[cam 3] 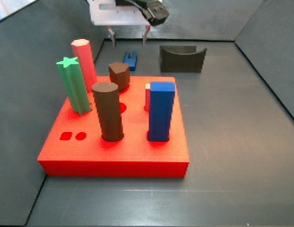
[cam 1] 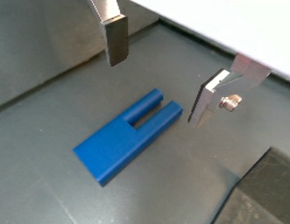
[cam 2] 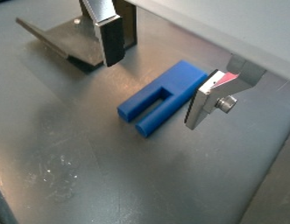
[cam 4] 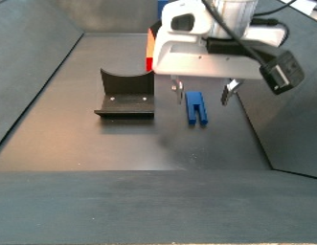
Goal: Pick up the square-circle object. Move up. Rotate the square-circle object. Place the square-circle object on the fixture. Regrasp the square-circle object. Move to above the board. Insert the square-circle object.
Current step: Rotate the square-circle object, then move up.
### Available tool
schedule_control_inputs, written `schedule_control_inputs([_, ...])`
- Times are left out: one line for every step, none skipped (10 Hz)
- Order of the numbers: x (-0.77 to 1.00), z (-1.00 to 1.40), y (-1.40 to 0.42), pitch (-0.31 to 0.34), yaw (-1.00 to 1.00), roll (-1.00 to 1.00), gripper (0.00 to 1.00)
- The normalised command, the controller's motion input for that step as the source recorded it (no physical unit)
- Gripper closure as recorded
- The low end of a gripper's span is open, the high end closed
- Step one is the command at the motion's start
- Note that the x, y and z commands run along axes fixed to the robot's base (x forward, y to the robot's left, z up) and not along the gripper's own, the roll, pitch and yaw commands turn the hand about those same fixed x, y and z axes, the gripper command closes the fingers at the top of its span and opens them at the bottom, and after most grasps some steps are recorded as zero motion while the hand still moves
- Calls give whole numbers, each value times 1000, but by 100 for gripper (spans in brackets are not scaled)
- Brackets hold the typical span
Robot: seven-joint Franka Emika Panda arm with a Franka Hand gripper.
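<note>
The square-circle object point(cam 1: 126, 138) is a small dark blue piece with a slot at one end, lying flat on the grey floor. It shows in both wrist views point(cam 2: 165, 98) and both side views point(cam 3: 130, 61) point(cam 4: 196, 107). My gripper point(cam 1: 158, 87) point(cam 2: 154, 92) hovers just above it, open, one finger on each side and nothing held. A side view shows the gripper point(cam 4: 203, 93) straddling the piece's far end. The fixture point(cam 3: 181, 58) point(cam 4: 124, 96) stands on the floor beside the piece. The red board point(cam 3: 114, 133) lies nearer the camera.
On the board stand a green star peg point(cam 3: 73, 84), a pink-red peg point(cam 3: 83, 55), two brown pegs point(cam 3: 107, 111) and a tall blue square block point(cam 3: 160, 109). Grey walls point(cam 4: 46, 77) enclose the floor. The fixture point(cam 2: 67, 39) sits close to one finger.
</note>
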Motion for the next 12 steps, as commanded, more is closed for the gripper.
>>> schedule_control_inputs([36, -781, 7, -91, -4, -105, 0])
schedule_control_inputs([39, -690, 12, -97, -1, -118, 0])
schedule_control_inputs([35, -611, 15, -99, 0, -131, 0])
schedule_control_inputs([37, -513, 15, -111, 3, -145, 0])
schedule_control_inputs([34, -450, 15, -118, 7, -154, 0])
schedule_control_inputs([33, -387, 16, -124, 8, -163, 0])
schedule_control_inputs([30, -335, 16, -136, 6, -166, 0])
schedule_control_inputs([23, -270, 16, -154, 2, -168, 0])
schedule_control_inputs([21, -229, 18, -158, -1, -171, 0])
schedule_control_inputs([21, -184, 18, -152, -3, -180, 0])
schedule_control_inputs([0, 0, 0, 0, 0, 0, 100])
schedule_control_inputs([0, 833, 0, 0, 0, 0, 100])
